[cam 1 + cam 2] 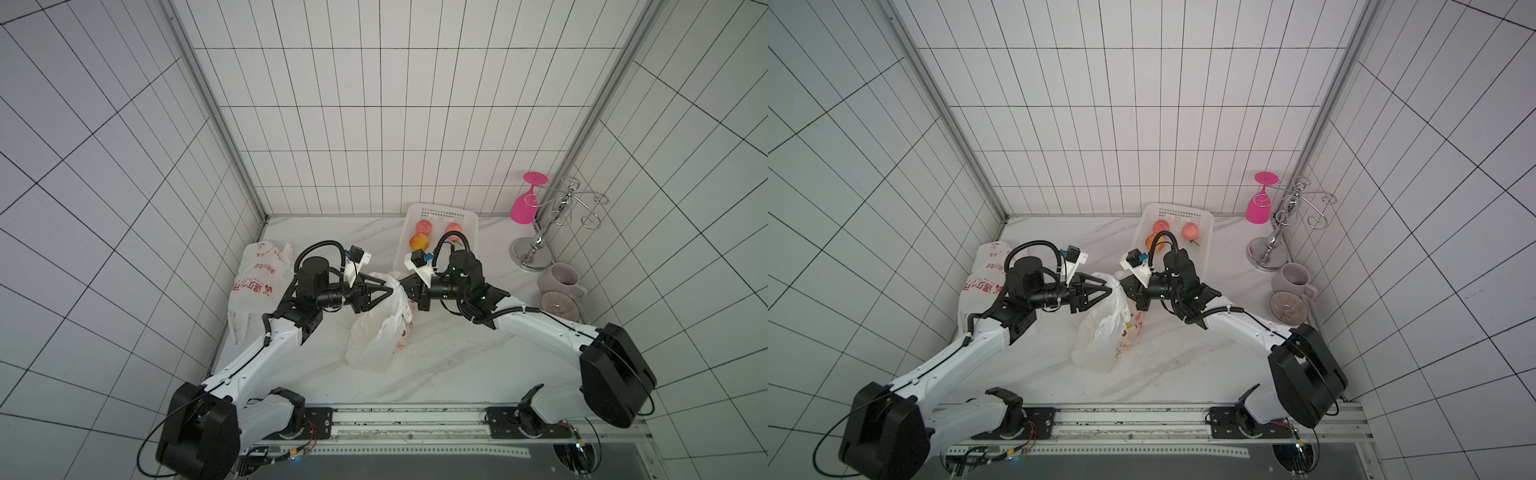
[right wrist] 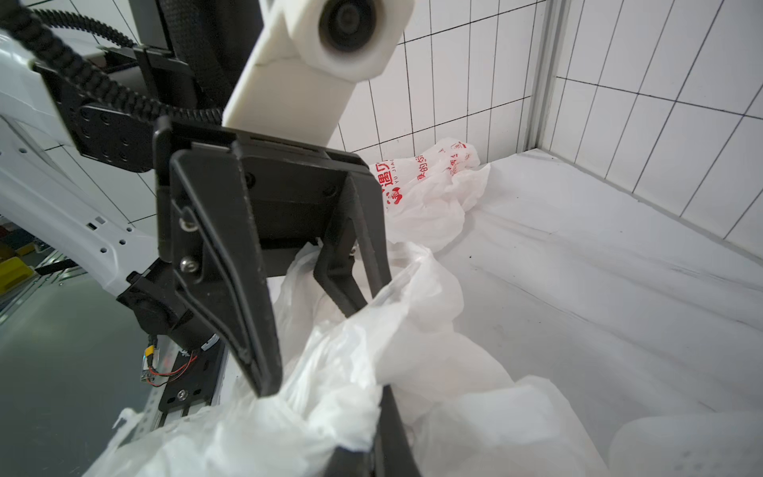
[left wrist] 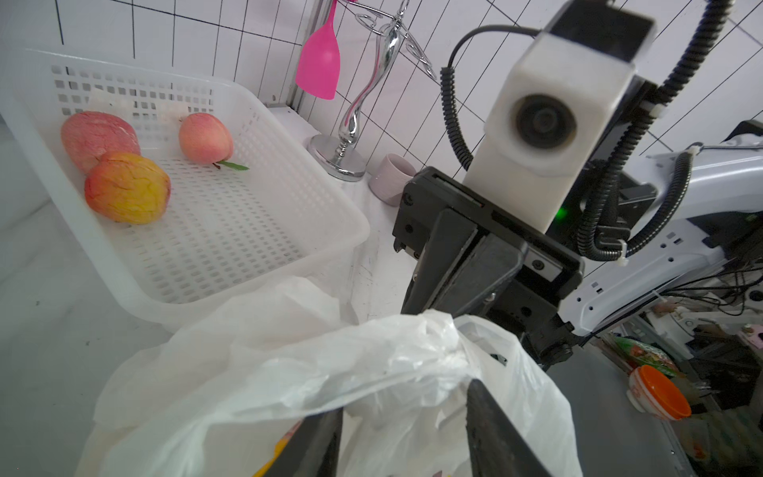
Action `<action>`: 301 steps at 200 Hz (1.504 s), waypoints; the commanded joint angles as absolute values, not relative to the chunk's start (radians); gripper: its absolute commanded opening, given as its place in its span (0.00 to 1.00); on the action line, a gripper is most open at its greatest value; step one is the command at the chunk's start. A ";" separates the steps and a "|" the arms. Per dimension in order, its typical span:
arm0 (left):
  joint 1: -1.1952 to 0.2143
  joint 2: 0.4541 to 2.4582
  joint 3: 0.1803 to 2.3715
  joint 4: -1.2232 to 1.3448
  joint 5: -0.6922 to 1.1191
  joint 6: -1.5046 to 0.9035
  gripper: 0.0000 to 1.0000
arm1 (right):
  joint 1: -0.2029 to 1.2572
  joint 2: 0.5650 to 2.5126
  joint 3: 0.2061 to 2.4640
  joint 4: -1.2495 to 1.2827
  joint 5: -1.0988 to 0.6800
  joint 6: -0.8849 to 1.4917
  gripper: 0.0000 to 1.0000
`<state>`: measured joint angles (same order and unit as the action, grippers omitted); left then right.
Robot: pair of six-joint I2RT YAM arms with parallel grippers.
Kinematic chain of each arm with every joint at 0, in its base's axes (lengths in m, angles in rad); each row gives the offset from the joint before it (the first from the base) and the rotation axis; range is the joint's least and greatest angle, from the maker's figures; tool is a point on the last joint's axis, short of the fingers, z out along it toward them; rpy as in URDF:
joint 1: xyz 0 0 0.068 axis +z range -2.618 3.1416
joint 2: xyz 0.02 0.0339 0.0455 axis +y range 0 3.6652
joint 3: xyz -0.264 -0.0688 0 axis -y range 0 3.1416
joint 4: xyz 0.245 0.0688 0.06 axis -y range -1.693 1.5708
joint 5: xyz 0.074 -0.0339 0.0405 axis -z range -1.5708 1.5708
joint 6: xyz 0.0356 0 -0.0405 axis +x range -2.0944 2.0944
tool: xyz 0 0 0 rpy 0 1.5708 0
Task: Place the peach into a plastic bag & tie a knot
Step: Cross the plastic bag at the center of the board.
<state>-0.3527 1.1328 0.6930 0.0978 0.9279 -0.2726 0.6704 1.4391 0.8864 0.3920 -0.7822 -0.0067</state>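
At plastic bag [image 3: 330,371] top, tips of right fingers [image 3: 450,256] hidden (contents unclear).

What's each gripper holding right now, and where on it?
Right gripper is shut on the plastic bag, pinching bunched plastic at its top. Left gripper holds nothing: its jaws stand apart, with the bag's top between them.

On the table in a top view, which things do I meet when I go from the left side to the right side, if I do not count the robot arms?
Red-printed plastic bag → white plastic bag → white basket → pink glass → mug.
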 commanded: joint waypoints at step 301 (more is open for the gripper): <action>-0.260 1.016 0.795 0.188 0.867 -0.543 0.69 | 0.647 1.426 0.837 0.651 -0.631 0.085 0.06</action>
<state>-0.2974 1.0180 0.8402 0.1074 0.9527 -0.4412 0.6811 1.4330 0.8894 0.7124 -0.6849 0.1738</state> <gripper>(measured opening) 0.694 0.134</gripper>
